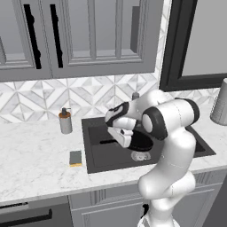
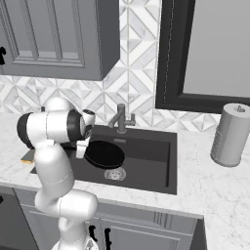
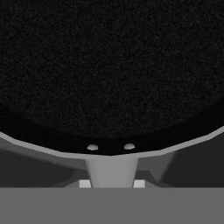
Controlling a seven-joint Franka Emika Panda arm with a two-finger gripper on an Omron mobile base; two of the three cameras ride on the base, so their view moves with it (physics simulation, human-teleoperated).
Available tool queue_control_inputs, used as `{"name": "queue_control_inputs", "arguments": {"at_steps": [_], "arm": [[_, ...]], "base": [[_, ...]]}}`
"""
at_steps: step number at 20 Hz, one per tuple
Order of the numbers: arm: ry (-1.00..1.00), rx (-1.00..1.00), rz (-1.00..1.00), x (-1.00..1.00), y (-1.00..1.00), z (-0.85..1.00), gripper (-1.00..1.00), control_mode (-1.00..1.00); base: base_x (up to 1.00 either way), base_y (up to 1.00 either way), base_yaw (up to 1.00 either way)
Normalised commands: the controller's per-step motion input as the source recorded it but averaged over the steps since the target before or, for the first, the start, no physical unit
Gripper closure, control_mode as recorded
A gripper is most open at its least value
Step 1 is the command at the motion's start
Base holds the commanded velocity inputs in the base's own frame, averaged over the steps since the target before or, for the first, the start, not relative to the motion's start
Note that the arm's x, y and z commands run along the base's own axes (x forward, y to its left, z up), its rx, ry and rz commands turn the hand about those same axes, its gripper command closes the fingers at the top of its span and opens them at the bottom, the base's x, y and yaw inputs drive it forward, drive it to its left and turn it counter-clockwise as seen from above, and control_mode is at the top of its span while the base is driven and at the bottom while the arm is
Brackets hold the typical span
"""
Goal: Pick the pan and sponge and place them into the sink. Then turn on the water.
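Observation:
The black pan hangs tilted inside the dark sink, just above the silver drain. My gripper is shut on the pan's handle at the pan's left side. In the hand view the pan's black inside is right in front of the fingers. The sponge lies on the counter left of the sink, apart from the gripper and partly hidden by the arm in the right base view. Water is out of view.
The grey faucet stands behind the sink. A soap dispenser is at the back left of the counter. A paper towel roll stands to the right of the sink. Cabinets hang overhead.

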Motion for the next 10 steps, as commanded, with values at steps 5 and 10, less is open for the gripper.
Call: {"name": "queue_control_inputs", "arguments": {"at_steps": [5,10], "arm": [[0.0,-0.04,-0.05,0.24,0.0,-0.45,1.0,-1.0],[0.0,-0.06,-0.06,0.42,-0.01,-0.42,1.0,-1.0]], "base": [[0.0,0.0,0.0],[0.0,0.0,0.0]]}}
